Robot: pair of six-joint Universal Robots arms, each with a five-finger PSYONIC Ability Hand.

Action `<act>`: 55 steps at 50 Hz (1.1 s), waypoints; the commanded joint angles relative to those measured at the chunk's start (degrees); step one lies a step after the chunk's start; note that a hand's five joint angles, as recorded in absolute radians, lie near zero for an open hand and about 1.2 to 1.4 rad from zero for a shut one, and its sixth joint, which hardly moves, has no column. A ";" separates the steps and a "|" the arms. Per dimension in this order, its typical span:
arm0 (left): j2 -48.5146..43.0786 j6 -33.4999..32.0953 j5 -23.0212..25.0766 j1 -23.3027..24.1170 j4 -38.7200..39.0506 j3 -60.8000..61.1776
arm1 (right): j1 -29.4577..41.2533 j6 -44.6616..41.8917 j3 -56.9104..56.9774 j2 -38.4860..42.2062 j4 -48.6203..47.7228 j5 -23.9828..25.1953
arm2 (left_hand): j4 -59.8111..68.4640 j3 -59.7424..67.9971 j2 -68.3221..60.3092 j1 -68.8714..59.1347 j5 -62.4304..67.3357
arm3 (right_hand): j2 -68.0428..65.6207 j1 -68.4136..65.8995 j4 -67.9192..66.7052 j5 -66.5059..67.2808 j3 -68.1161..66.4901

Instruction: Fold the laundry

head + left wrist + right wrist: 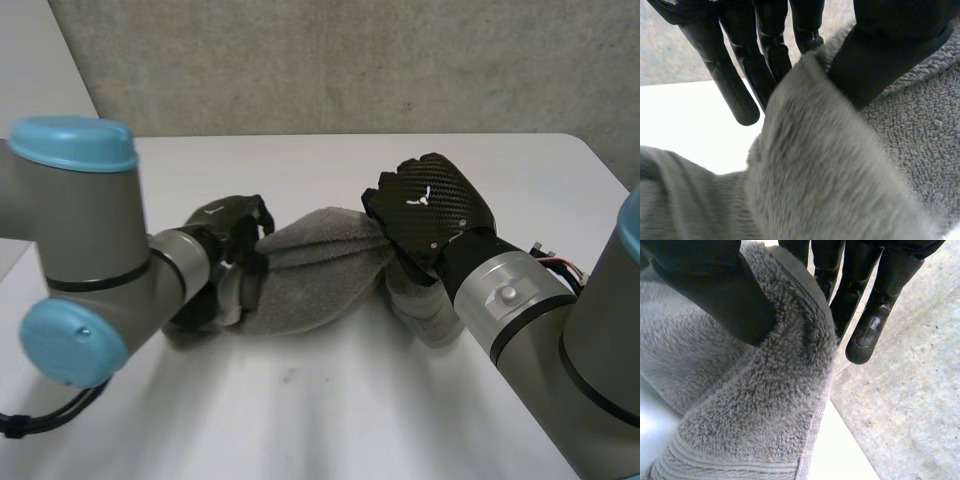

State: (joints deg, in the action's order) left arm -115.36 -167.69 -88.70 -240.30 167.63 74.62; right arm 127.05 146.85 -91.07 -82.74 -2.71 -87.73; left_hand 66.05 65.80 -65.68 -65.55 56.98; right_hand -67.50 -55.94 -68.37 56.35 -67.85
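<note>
the towel (320, 265) is grey terry cloth, deep-piled and fluffy, with a flat ribbed woven band along its hem. the right hand (430, 210) has a glossy black back with a carbon-weave pattern. the left hand (235, 232) has fingers (735, 95) of smooth black plastic-like material with a dull sheen. the table (300, 400) is smooth, matt white. the wall (350, 60) is rough, pitted grey concrete.
</note>
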 commanded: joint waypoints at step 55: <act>5.32 -32.18 -2.97 -9.22 45.77 -22.33 | -3.30 -16.59 32.54 12.34 -39.83 -10.09 | 13.95 14.20 -14.32 -14.45 13.02 | -12.50 -24.06 -11.63 13.65 -12.15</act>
State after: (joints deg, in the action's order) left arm -113.23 -204.42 -89.90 -246.84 210.27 50.43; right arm 123.98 129.76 -51.27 -65.72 -33.94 -98.46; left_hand 69.72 69.65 -69.71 -68.10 59.21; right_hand -67.67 -55.94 -68.40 56.49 -67.86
